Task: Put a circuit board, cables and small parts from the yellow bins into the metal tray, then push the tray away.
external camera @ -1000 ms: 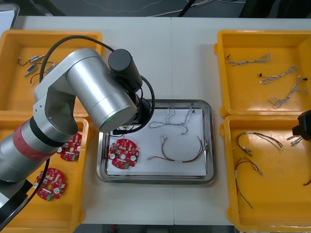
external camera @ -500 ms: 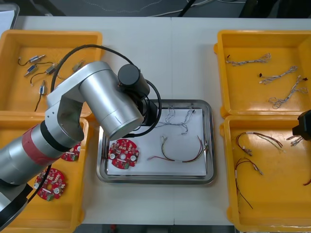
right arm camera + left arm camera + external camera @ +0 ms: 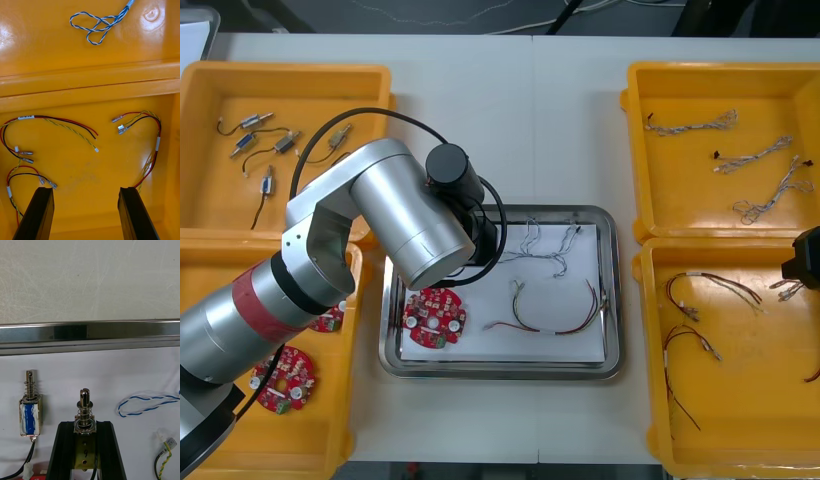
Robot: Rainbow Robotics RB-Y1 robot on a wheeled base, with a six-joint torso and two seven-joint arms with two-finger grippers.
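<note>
Left gripper (image 3: 84, 426), shifted farther over metal tray (image 3: 90, 333), clamps small metal part (image 3: 85, 405); second part (image 3: 30, 414) just beside, blue-white cable (image 3: 144, 405) near. Right gripper (image 3: 86, 195): fingers apart, over yellow bin (image 3: 75, 176).

White-lined metal tray (image 3: 617, 300) holds a round red circuit board (image 3: 434, 315) at 8 o'clock, a blue and white cable (image 3: 527, 241) at 12, a red and yellow cable (image 3: 592, 305) at 4 and a small metal part (image 3: 30, 412) lying flat. A second small metal part (image 3: 84, 408) sits clamped in the left end effector (image 3: 85, 426).
</note>
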